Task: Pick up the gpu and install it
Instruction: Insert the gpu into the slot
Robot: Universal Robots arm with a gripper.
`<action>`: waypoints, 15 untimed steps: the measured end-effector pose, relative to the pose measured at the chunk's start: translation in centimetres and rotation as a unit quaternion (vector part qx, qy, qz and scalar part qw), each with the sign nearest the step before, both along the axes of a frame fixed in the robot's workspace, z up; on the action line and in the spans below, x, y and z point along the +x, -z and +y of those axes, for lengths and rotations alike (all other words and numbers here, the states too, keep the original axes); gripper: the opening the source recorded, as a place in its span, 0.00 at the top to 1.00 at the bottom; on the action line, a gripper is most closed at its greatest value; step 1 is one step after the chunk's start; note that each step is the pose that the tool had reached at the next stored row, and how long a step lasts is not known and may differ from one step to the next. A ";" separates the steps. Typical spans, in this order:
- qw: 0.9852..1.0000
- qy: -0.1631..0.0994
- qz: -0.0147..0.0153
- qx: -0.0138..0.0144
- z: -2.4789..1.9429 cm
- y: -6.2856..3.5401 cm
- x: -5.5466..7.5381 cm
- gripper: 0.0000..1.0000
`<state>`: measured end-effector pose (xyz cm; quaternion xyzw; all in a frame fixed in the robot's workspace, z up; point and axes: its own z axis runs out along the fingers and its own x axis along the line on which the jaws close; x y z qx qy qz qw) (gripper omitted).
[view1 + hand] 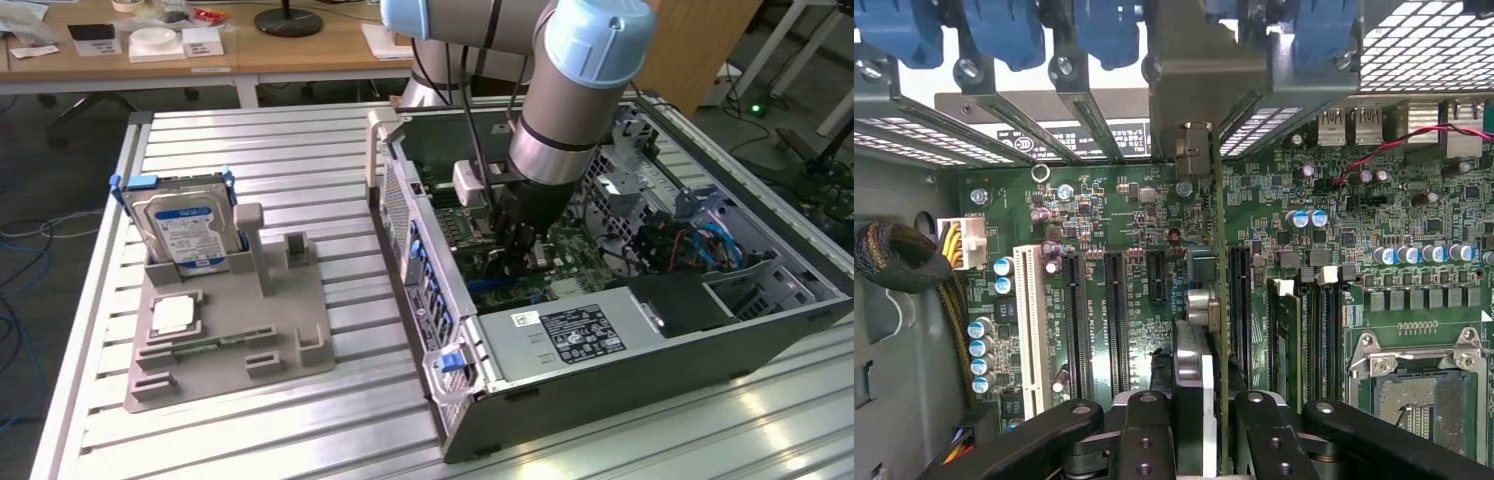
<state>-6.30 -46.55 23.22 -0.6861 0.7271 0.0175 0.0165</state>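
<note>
On the ribbed metal table (267,420), the hand (1199,420) grips the gpu (1199,330) inside the computer case (747,340).

We note the tabletop (267,150) as ribbed, brushed metal with a dull sheen, and on it a holder tray (227,330) of matt grey plastic carrying a hard drive (187,225) with a glossy blue-white label. The computer case (641,350) looks like dark painted sheet metal. In the wrist view the end effector (1199,440) shows matt black links clamped on the gpu (1206,300), edge-on with a silvery metal bracket, over a glossy green motherboard (1134,230).
</note>
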 end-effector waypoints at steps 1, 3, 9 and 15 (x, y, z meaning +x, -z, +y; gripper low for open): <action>1.000 0.000 0.000 0.000 0.00 0.00 0.0 0.72; 1.000 0.000 0.000 0.000 0.00 0.07 0.0 0.72; 1.000 0.000 0.000 0.000 -0.01 0.23 0.0 0.72; 1.000 0.000 0.000 0.000 0.00 -0.11 0.0 0.72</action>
